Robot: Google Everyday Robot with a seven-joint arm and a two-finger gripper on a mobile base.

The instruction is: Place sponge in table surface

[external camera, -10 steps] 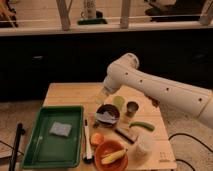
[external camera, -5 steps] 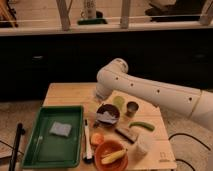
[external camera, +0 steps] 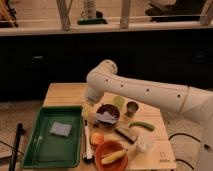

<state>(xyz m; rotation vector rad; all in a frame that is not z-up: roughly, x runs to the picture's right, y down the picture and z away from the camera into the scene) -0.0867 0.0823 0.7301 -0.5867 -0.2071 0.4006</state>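
Note:
The sponge [external camera: 60, 129], a small pale blue-grey pad, lies flat in the green tray [external camera: 37, 150] at the left of the table. The table surface [external camera: 65, 93] is light tan wood with plank lines. My white arm reaches in from the right. Its gripper [external camera: 88, 111] hangs down at the tray's far right corner, between the tray and a dark bowl [external camera: 107, 115]. The gripper is above and to the right of the sponge, apart from it and holding nothing that I can see.
Right of the tray stand a green cup [external camera: 119, 102], a metal can [external camera: 132, 108], a green vegetable [external camera: 141, 125], a dark block with a brown edge [external camera: 126, 133], an orange bowl with a banana [external camera: 111, 152], an orange fruit [external camera: 97, 138] and a clear cup [external camera: 145, 144]. A white-handled utensil [external camera: 87, 140] lies along the tray's right edge.
The arm has swung left across the table, bringing the gripper from over the bowl area to the tray's right edge. The sponge has not moved.

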